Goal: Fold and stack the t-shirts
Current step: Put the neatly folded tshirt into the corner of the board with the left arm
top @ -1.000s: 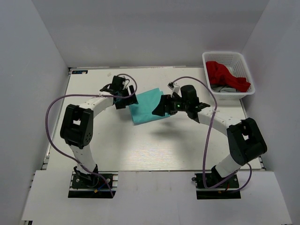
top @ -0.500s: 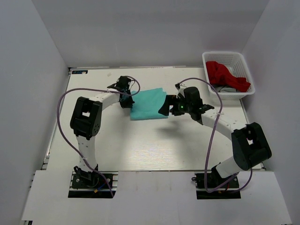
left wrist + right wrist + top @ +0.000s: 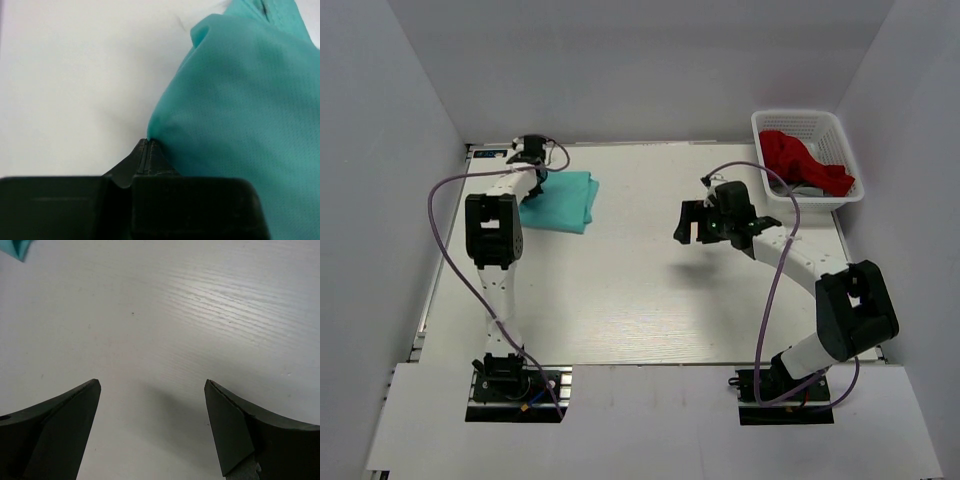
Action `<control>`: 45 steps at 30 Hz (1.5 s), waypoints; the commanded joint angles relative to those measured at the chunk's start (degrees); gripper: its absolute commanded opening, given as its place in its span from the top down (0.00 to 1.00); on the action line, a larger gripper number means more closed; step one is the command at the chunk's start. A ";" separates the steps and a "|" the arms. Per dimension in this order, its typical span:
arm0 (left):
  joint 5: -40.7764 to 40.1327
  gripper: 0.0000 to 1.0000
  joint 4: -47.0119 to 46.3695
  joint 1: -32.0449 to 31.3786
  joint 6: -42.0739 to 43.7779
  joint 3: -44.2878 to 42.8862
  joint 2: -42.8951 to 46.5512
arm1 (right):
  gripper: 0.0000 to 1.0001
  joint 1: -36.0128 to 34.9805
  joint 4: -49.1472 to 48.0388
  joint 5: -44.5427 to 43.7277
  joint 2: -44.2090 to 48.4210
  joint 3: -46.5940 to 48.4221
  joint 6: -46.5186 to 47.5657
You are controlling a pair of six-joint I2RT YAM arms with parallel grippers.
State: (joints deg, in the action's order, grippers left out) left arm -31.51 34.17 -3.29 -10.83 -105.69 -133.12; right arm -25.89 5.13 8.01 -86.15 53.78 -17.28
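The folded teal-green t-shirt [image 3: 560, 200] lies at the far left of the table. My left gripper [image 3: 533, 168] sits at its far left corner. In the left wrist view the jaws [image 3: 148, 142] are pressed together with the teal cloth [image 3: 240, 110] bunching out from their tips. The red t-shirt [image 3: 800, 160] lies crumpled in the white basket [image 3: 798, 113] at the far right. My right gripper [image 3: 688, 228] hovers over bare table right of centre, open with nothing between its fingers [image 3: 152, 385]. A teal corner [image 3: 15, 247] shows at the top left of the right wrist view.
A grey cloth [image 3: 802, 190] lies under the red shirt in the basket. Grey walls close in the table on the left, back and right. Purple cables loop off both arms.
My left gripper has shut on the teal t-shirt and dragged it from the middle of the table to the far left. My right gripper has stayed near the centre, open.
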 commanded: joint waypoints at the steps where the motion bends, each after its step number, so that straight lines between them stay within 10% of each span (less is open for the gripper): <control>1: -4.18 1.00 0.44 4.06 7.92 -10.03 -5.97 | 0.10 0.49 3.38 -6.15 -1.47 7.01 3.83; 7: -7.42 1.00 -0.16 9.43 14.78 -28.06 -16.28 | 0.10 1.19 5.59 -9.85 -3.06 10.47 5.15; 22: -3.47 1.00 -15.87 14.54 20.05 -29.31 -15.68 | 0.10 2.33 5.34 -9.33 -5.35 12.14 2.78; 25: -4.18 0.83 -17.12 14.54 21.73 -29.31 -15.68 | 0.10 2.16 5.51 -8.80 -4.47 11.27 2.69; 28: -2.86 0.26 -17.12 14.54 21.73 -28.97 -13.58 | 0.10 2.25 5.77 -8.54 -2.89 10.30 2.34; 32: -3.82 0.00 -14.93 13.84 19.89 -25.81 -8.40 | 0.10 2.07 5.33 -6.69 0.44 8.80 1.64; 40: 4.69 0.00 -3.85 12.79 1.10 -13.96 18.52 | 0.10 2.07 0.08 -1.17 9.24 1.18 -3.54; 45: 18.98 0.00 -13.55 9.19 -10.25 22.34 43.56 | 0.10 2.07 -3.71 1.57 15.64 -6.74 -7.94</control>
State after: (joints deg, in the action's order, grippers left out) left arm -24.21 24.58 8.75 -11.55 -99.18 -103.77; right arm -23.97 5.13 6.50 -73.17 50.70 -21.58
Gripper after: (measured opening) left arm 0.997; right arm 0.904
